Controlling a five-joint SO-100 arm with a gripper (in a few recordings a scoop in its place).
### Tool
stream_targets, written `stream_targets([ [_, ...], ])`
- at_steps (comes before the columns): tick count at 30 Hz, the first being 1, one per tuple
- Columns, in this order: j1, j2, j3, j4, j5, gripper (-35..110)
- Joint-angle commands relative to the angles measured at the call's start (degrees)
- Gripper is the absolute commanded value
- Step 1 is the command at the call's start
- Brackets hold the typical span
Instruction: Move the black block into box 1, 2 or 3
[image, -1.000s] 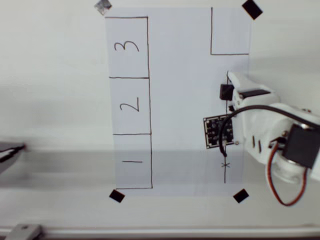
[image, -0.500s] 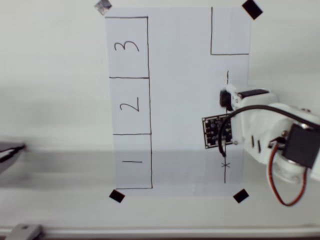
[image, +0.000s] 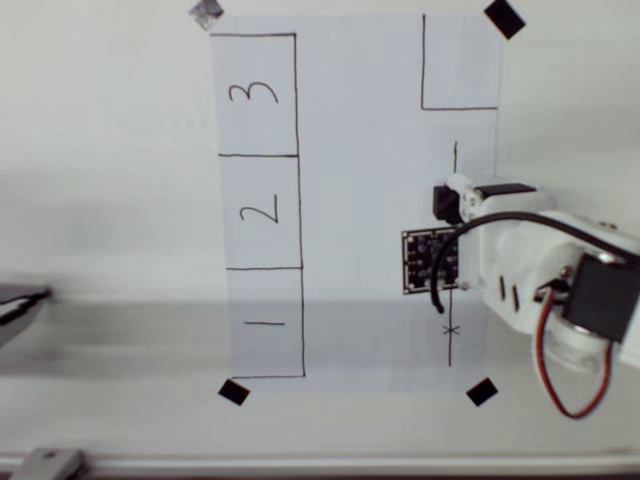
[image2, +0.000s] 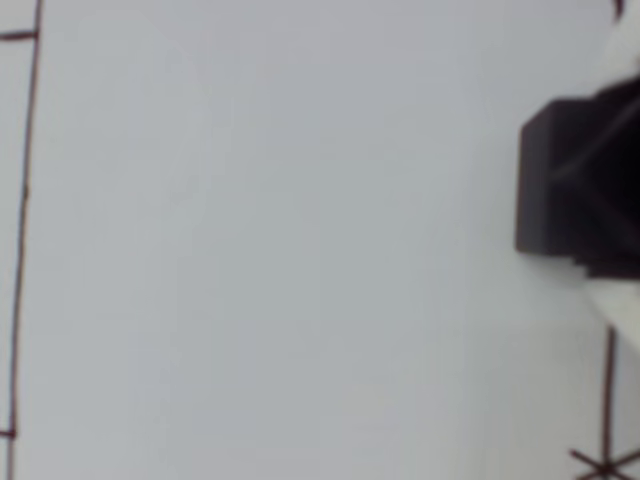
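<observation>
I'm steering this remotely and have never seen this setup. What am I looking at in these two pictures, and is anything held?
The overhead view looks straight down on a white robot arm over a taped paper sheet with pen-drawn boxes 3, 2 and 1. The wrist view rides on the arm, close to the paper. The gripper appears to be shut on the black block, dark at the right edge of the wrist view. It sits well right of the boxes.

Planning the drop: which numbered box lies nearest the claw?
Box 2, the middle one, sits level with the claw; boxes 3 and 1 lie further along.
</observation>
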Motion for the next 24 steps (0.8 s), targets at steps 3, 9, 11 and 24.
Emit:
stream_targets([
  [3, -0.79, 2.55, -8.96, 0.35, 3.16, 0],
  [9, -0.53, -1.93, -18.90, 0.26, 7.82, 0],
  [11, -0.18, -4.48, -23.12, 0.26, 9.93, 0],
  [24, 3.87, -20.30, -47.72, 0.09, 14.15, 0],
])
